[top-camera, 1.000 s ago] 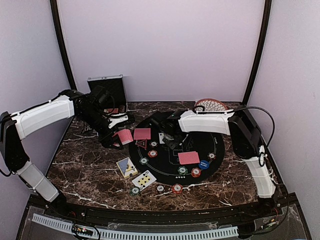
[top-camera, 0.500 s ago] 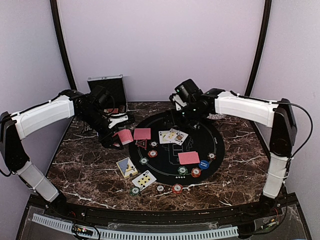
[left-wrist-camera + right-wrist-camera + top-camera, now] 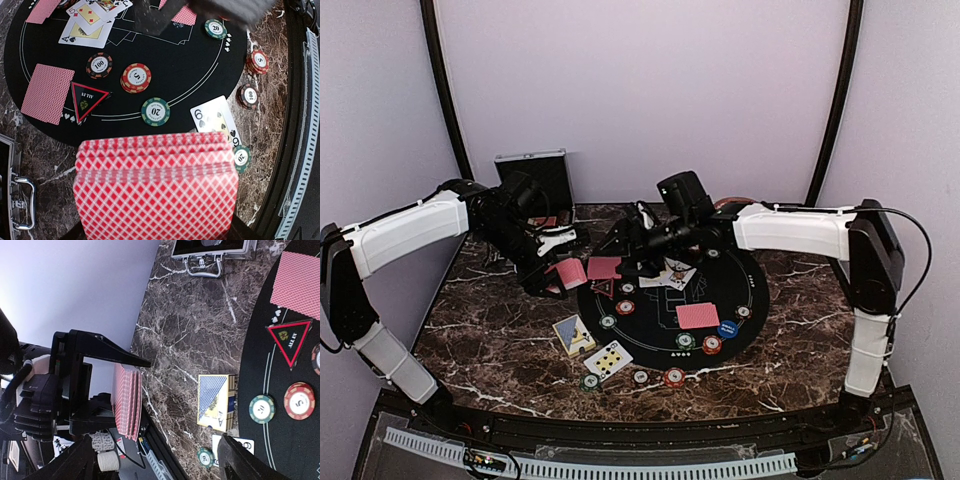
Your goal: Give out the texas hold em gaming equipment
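The left fingers (image 3: 95,346) clamp a stack of red-backed cards (image 3: 155,195), lower centre of the wrist view; the right fingers (image 3: 242,464) gape wide, holding nothing, above the black mat (image 3: 745,285).

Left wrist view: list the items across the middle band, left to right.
Face-down red-backed playing card → red-edged black triangle marker → round green 20 chip → face-up white playing card → round dark 100 chip on the marble.

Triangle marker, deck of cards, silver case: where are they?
triangle marker (image 3: 86,98), left wrist view, its black centre.
deck of cards (image 3: 156,192), left wrist view, red back of top card.
silver case (image 3: 530,157), top view, its upper rim.
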Robot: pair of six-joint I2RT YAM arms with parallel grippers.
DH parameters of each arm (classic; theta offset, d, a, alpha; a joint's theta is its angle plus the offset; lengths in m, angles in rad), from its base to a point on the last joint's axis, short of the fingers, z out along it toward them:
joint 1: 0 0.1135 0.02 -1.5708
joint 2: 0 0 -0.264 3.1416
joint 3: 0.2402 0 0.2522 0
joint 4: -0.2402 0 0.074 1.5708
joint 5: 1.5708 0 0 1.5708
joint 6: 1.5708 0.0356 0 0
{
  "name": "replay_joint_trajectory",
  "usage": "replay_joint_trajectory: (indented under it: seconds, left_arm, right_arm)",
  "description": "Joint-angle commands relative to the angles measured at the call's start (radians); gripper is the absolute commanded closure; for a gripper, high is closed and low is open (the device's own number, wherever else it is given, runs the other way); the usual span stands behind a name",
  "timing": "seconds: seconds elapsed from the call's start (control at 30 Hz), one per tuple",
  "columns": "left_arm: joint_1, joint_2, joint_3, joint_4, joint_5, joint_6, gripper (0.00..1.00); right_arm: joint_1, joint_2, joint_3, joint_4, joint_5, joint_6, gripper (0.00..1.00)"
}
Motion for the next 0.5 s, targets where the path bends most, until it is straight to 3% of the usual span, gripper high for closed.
replay_joint_trajectory:
  seconds: [0.0, 0.47]
  left_arm:
    - [0.004, -0.053, 0.029, 0.006, 0.032, -0.013, 1.0]
    - [0.005, -0.04, 0.037, 0.001, 0.032, -0.002, 1.0]
  right_arm:
    - [0.026, 0.037, 0.001, 0.108, -0.08, 0.063, 0.13]
    - [0.059, 0.149, 0.055, 0.216, -0.132, 0.138, 0.15]
